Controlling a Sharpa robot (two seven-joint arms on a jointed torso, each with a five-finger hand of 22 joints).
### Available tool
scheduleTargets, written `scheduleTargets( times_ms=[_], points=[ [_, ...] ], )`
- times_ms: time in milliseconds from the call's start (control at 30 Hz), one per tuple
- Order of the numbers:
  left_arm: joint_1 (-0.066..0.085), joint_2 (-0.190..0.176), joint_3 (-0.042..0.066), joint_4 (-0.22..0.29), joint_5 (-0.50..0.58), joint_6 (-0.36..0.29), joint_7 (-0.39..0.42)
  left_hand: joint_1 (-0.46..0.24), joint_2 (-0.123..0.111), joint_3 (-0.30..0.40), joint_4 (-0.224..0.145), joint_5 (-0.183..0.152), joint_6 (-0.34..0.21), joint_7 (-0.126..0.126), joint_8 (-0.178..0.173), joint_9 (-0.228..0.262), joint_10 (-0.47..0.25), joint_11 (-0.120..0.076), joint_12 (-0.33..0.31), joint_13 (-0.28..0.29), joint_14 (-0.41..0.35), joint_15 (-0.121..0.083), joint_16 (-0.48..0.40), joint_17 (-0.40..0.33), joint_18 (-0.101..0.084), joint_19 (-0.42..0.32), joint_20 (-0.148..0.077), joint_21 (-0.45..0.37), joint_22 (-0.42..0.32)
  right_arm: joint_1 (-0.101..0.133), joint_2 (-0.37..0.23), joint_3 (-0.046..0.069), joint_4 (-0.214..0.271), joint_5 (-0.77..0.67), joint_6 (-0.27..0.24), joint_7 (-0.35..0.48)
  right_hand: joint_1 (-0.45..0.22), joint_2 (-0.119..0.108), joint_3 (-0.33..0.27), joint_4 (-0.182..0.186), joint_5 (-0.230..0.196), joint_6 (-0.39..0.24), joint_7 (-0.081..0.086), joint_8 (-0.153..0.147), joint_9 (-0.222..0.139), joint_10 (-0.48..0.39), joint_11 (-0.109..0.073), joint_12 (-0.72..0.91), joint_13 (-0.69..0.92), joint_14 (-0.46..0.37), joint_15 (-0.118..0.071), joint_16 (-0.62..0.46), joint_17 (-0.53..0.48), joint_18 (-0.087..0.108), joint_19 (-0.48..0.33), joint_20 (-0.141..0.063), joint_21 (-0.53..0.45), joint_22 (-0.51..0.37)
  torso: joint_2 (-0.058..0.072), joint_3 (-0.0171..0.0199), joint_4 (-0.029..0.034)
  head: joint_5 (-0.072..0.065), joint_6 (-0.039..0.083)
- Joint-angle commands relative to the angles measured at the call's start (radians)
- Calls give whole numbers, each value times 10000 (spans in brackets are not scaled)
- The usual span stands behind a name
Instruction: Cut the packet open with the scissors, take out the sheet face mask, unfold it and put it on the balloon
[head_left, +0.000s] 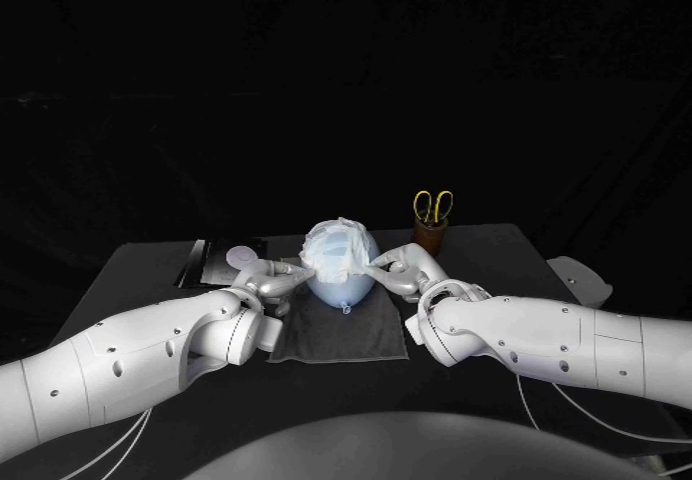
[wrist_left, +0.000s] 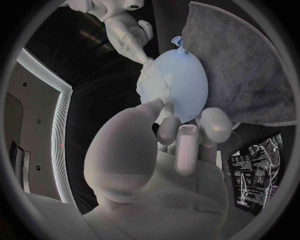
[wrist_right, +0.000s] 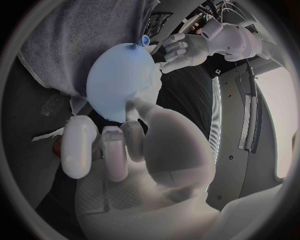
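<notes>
The balloon (head_left: 340, 284) lies on the towel (head_left: 339, 340), knot end toward the robot — the mask (head_left: 338, 245) covers its far end. The left hand (head_left: 271, 277) and right hand (head_left: 405, 270) each pinch the mask.

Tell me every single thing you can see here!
table: one, black, under everything
towel: one, dark grey, spread on the table's middle
balloon: one, pale blue, lying on the towel
mask: one, white, draped over the balloon's far end
cup: one, brown, behind the balloon, toward the right
scissors: one pair, yellow handles, standing in the cup
packet: one, black, on the table left of the balloon
left hand: one, silver, pinching the mask's left edge
right hand: one, silver, pinching the mask's right edge
</notes>
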Motion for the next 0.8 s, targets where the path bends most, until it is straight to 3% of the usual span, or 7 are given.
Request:
scheduleTargets(
  times_ms=[33,233,433,800],
  points=[
    [18,10,11,34,-22,-132,178,-130,-84,-127,36,-7,-58,58,-86,-23,-32,66,-47,-6,833,91,-17,1808,-203,24,47,19,-7,9,16,10,-22,154,-113,199,400,297,436,-272,8,150,5,141,86,441,-94,97,1522,1061,-102,38,2627,-31,516,-96,105,1963,-3,-2,0,16,0],
    [18,-2,11,63,-234,-292,216,-622,-440,-721,449,-13,-219,156,-268,-96,-125,159,-108,-69,821,173,-32,1767,-191,-11,112,-25,-73,13,6,12,-77,325,-175,243,156,222,1157,-569,6,260,1,320,233,565,-94,386,1679,1061,-93,38,2627,-58,553,-105,229,1995,6,-1,-1,16,0],
    [18,-13,11,81,-440,-442,237,-695,-480,-1074,731,-17,-317,185,-356,-120,-317,195,-240,-263,780,205,-74,1636,-151,-119,149,-135,-267,15,11,14,-73,392,-183,284,-80,136,1482,-696,5,282,-15,408,315,607,-108,490,1741,1061,-98,38,2627,-64,563,-109,262,2002,0,3,-1,13,0],
    [18,29,12,109,-931,-569,215,-506,-549,-1396,881,-17,-420,224,-402,-118,-553,237,-368,-448,741,245,-107,1539,-116,-246,188,-256,-463,15,-29,16,1,435,-145,336,-186,99,1605,-749,4,289,-22,447,352,623,-115,532,1767,1061,-102,38,2627,-66,566,-113,276,2006,5,-2,-10,17,0]
  ],
)
